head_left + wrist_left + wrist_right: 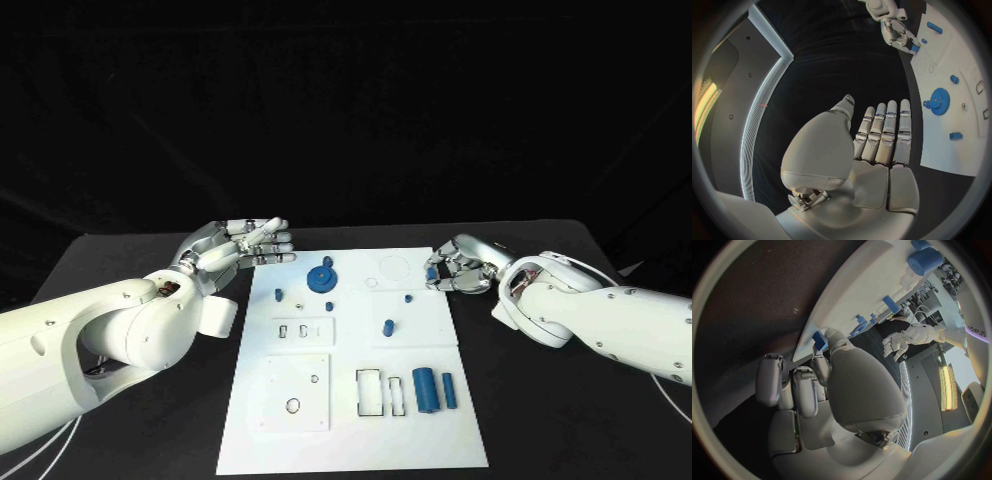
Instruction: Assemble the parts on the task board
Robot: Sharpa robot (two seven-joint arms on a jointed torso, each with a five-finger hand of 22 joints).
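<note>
The white task board (353, 420) lies in the middle of the black table. A blue gear (323, 277) (939, 101) stands near its far left, with small blue pieces (387, 326) around it. Two blue cylinders (424, 389) lie at the near right. My left hand (238, 245) (879, 137) hovers just off the board's far left corner, fingers stretched out and holding nothing. My right hand (459, 268) (817, 380) is at the board's far right edge. It pinches a small blue piece (434, 270) (819, 340) between thumb and a finger.
Rectangular slots (381, 390) and a square plate with holes (296, 392) sit on the near half of the board. Bare black table (548, 420) runs along both long sides of the board.
</note>
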